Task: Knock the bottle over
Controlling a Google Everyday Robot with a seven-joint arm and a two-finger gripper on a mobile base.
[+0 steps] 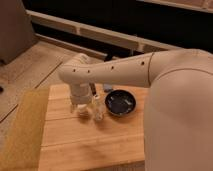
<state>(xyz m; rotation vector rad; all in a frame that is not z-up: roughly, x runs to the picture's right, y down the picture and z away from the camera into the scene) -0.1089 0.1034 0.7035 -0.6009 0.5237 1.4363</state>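
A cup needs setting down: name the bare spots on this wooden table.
Bare: the light wooden table's near half, in front of the small clear bottle and round black bowl; also the strip picture-left of the gripper. Crowded: the middle, where gripper, bottle and bowl sit close together.

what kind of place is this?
Probably an indoor office or lab space: wooden table, speckled hard floor, black bowl. Pincer hovers well above the table, beside the bottle.
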